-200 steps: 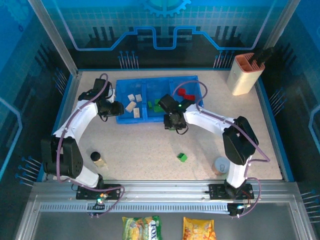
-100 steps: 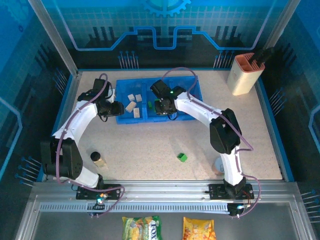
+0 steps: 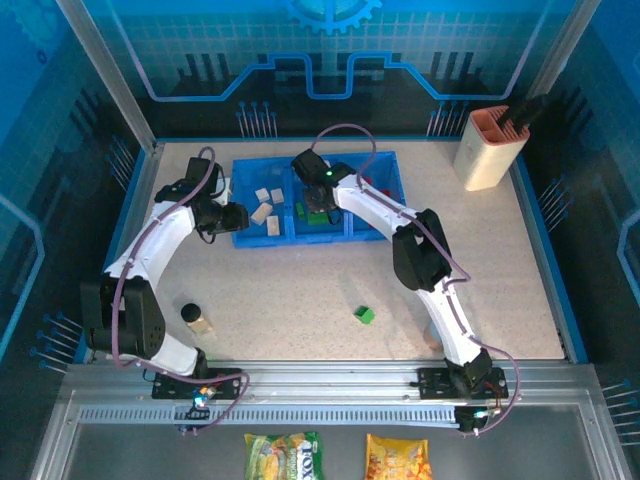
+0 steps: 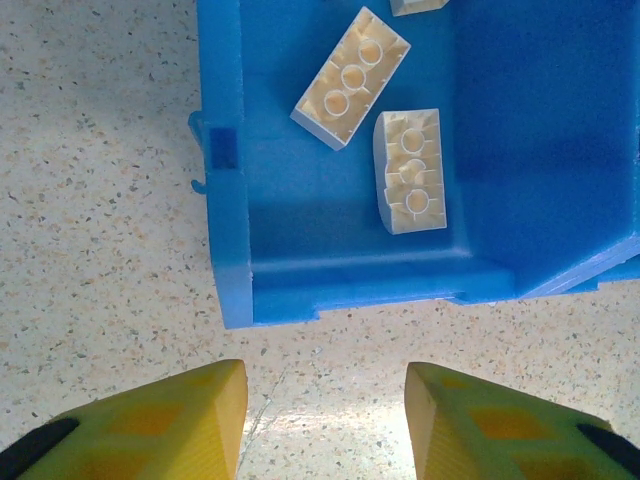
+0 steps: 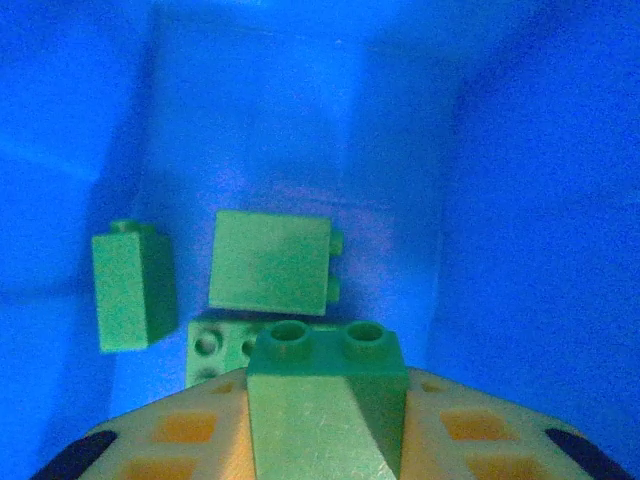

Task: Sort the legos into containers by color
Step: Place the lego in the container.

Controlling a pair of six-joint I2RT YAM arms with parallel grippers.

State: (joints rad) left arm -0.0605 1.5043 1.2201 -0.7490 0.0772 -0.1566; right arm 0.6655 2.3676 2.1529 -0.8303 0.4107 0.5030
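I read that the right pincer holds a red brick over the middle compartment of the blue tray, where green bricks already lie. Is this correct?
Not quite: the brick in the right pincer is green, not red, as the right wrist view shows. The rest stands: it is held over the middle compartment, where green bricks already lie.

Left end effector (image 4: 322,405) spread, right (image 5: 325,420) clamped.

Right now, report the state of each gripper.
Left gripper: open, empty, beside the tray.
Right gripper: shut on a green brick.
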